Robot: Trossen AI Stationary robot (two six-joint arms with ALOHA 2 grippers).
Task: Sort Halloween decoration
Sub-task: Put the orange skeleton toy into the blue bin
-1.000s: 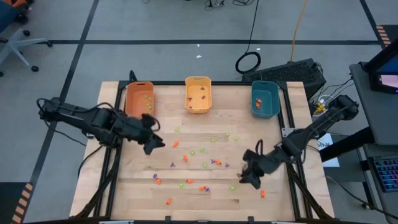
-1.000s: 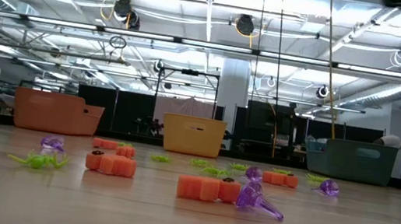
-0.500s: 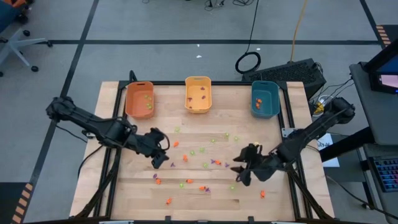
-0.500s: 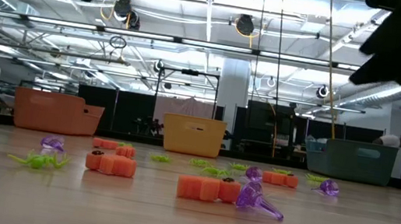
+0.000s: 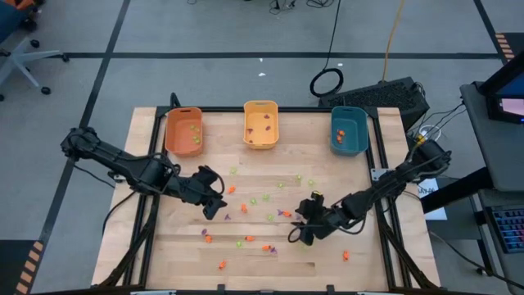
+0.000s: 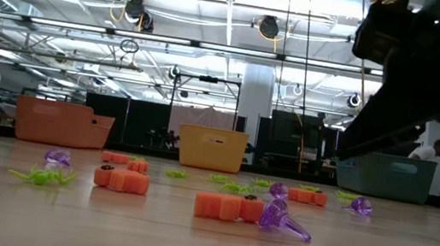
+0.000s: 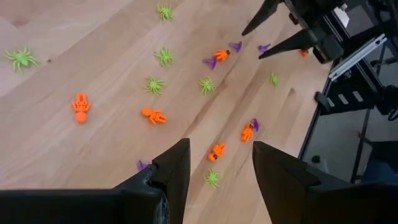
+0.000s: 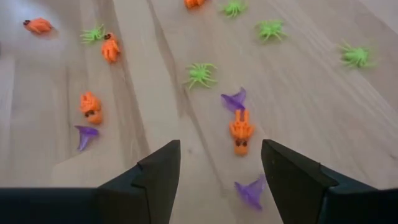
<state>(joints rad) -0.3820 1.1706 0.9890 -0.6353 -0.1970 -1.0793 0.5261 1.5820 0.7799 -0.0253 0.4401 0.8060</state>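
Right hand [image 5: 301, 232] moved left over scattered trinkets, fingers apart, empty; left hand [image 5: 214, 202] apart, hovering. Next pick imminent.

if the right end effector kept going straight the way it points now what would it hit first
Probably the orange trinket centred between the open fingers of the right end effector, with a purple one just beyond it. Depth is hard to judge, so it might reach bare tabletop first.
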